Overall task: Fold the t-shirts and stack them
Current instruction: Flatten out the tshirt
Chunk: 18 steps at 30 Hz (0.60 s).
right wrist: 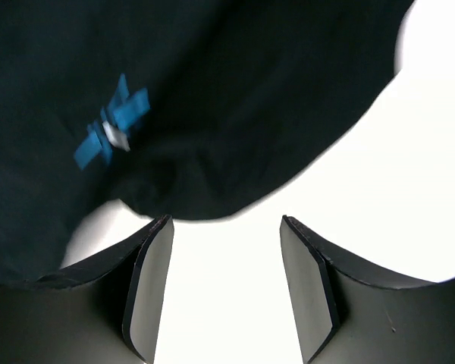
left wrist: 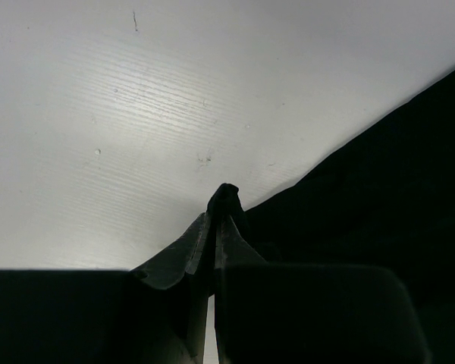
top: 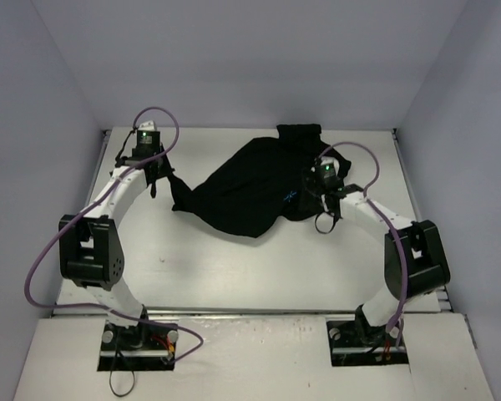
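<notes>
One black t-shirt, crumpled, blue star print at 3 o'clock. Two grippers: left gripper pinched its 9 o'clock corner, right gripper gaped open.

No legible text, wordless blue print on black t-shirt

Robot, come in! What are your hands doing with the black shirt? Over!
Left gripper shut on t-shirt edge. Right gripper open at its edge, empty. Shirt crumpled, unfolded. No obstacle seen.
</notes>
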Each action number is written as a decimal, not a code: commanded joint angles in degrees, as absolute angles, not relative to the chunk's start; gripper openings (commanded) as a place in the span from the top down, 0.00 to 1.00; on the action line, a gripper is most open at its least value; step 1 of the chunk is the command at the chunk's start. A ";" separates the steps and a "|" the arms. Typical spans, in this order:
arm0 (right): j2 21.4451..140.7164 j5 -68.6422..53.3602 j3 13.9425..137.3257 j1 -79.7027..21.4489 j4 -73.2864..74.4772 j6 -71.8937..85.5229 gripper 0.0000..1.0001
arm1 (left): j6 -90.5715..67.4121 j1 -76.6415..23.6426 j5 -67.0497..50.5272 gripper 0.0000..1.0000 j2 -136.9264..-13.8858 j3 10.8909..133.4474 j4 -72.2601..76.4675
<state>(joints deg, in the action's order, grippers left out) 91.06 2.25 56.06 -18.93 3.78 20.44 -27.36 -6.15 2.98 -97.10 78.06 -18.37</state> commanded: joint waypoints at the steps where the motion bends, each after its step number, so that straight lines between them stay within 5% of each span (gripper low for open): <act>1: 91.31 0.53 54.93 -21.94 0.71 21.89 0.44 | -28.32 -6.24 2.48 1.00 -95.12 80.16 -15.12; 15: 99.70 -0.48 56.10 -25.45 -4.77 19.69 0.44 | -28.39 -6.24 2.90 1.00 -94.33 80.55 -16.83; 18: 101.18 1.32 56.34 -25.90 -5.10 19.60 0.52 | -28.09 -6.17 3.13 1.00 -93.99 80.90 -17.34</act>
